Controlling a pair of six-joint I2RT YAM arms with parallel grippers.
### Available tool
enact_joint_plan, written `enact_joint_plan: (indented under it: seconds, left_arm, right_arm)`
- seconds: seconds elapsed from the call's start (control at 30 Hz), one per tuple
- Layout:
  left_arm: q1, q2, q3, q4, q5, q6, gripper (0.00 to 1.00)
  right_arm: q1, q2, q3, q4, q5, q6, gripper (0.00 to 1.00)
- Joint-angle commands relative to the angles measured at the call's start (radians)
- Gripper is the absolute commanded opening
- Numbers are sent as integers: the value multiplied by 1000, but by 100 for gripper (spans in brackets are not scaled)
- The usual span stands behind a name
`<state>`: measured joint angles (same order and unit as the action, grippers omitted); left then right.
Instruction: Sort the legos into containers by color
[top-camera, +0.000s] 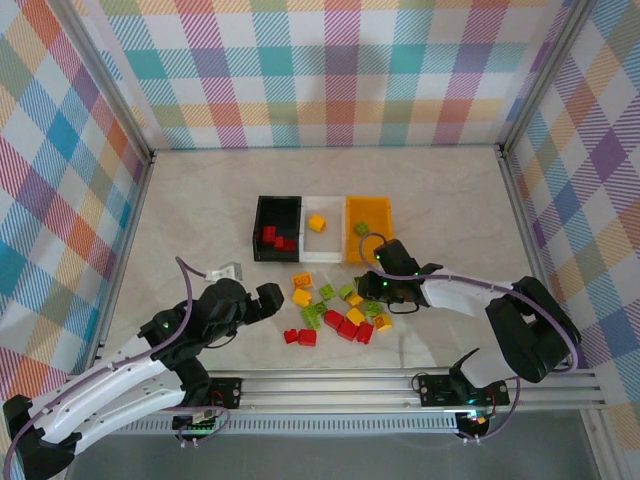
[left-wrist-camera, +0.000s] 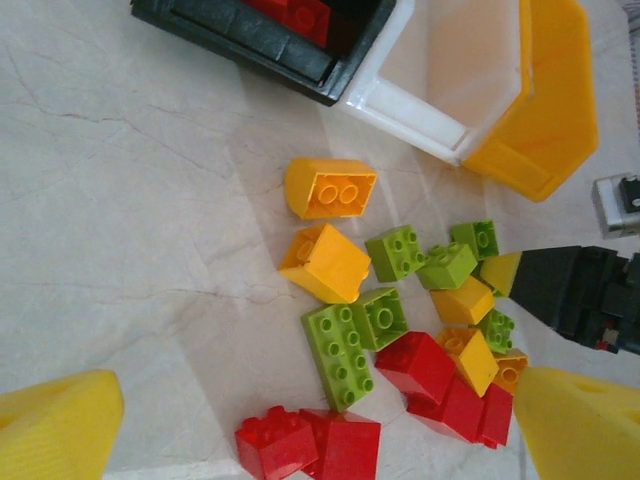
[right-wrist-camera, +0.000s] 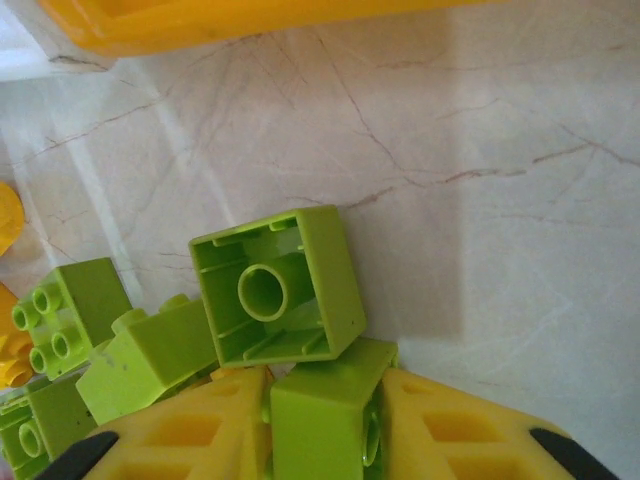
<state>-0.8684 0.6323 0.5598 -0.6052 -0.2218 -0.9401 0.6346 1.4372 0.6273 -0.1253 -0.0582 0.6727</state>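
Note:
Several red, yellow-orange and lime green legos (top-camera: 335, 312) lie in a loose pile in front of three containers: a black bin (top-camera: 262, 215), a white bin (top-camera: 322, 250) and an orange-yellow bin (top-camera: 380, 212). My right gripper (right-wrist-camera: 325, 385) is down at the pile's right side and shut on a lime green brick (right-wrist-camera: 320, 420). An upturned green brick (right-wrist-camera: 275, 290) leans against that one. My left gripper (left-wrist-camera: 320, 440) hangs open in the air to the left of the pile, with nothing between its fingers (left-wrist-camera: 60, 430).
The black bin holds red bricks (top-camera: 272, 237), the white bin a yellow brick (top-camera: 317, 222), and the orange-yellow bin a green brick (top-camera: 361, 228). Checked walls enclose the table on three sides. A metal rail (top-camera: 400, 385) runs along the near edge.

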Motion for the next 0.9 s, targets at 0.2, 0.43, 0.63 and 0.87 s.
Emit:
enact_joint_plan:
  seconds: [0.2, 0.43, 0.63, 0.87]
  left_arm:
    - [-9, -31, -21, -67, -35, -31, 100]
    - [-8, -29, -40, -64, -72, -13, 100]
    - [-9, 26, -49, -11, -38, 8, 100]
    - [-8, 89, -52, 28, -26, 40, 100]
  right_arm:
    - [5, -166, -17, -74, 71, -3, 27]
    - [-12, -246, 108, -172, 146, -51, 27]
    - [-88, -36, 315, -183, 175, -95, 27]
    - [-156, 242, 552, -220, 158, -117, 29]
